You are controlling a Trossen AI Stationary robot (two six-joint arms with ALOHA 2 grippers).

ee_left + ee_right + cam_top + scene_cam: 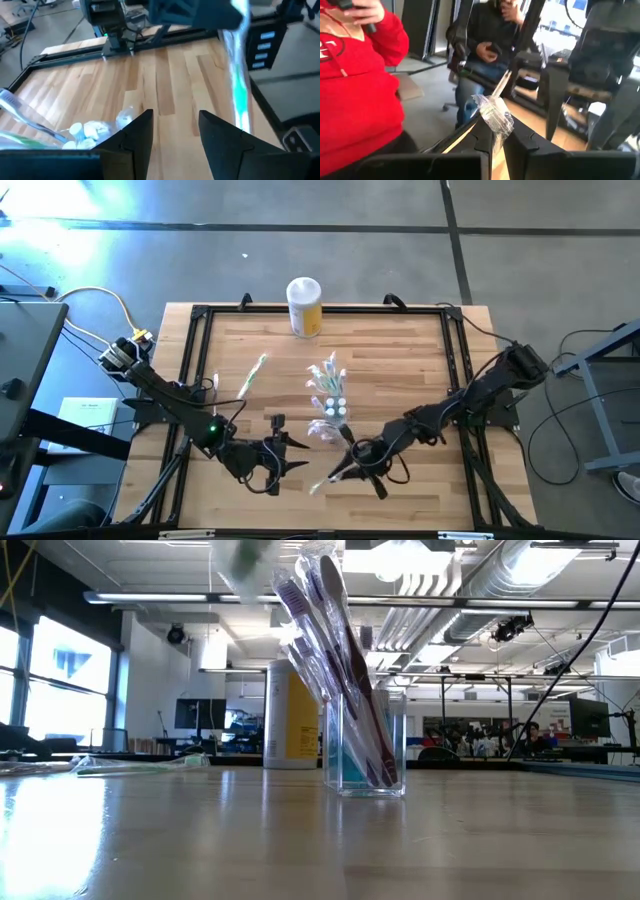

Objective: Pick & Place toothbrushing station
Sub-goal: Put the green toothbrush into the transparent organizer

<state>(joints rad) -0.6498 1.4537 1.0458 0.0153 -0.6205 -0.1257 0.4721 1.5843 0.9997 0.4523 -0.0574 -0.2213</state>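
We see the clear cup a little past the middle of the table, and many toothbrushes stand in it, their heads leaning toward 12 o'clock. One loose toothbrush lies flat at about 10 o'clock from the cup, well apart from it. The yellow canister stands at 12 o'clock, near the far edge.

We judge that the brushes are very light, thin and a little springy, and their wrapping looks slippery. It is better to take one at the middle of the handle, across its narrow side. The cup is also light and can tip easily, because the brushes lean in it.

The right claw is at about 5 o'clock from the cup, near the front edge. Its fingers are closed on a wrapped toothbrush, which sticks out between them with crumpled film around it.

The left claw is at about 8 o'clock from the cup. Its fingers stand moderately apart and hold nothing; we see only bare wood between them.
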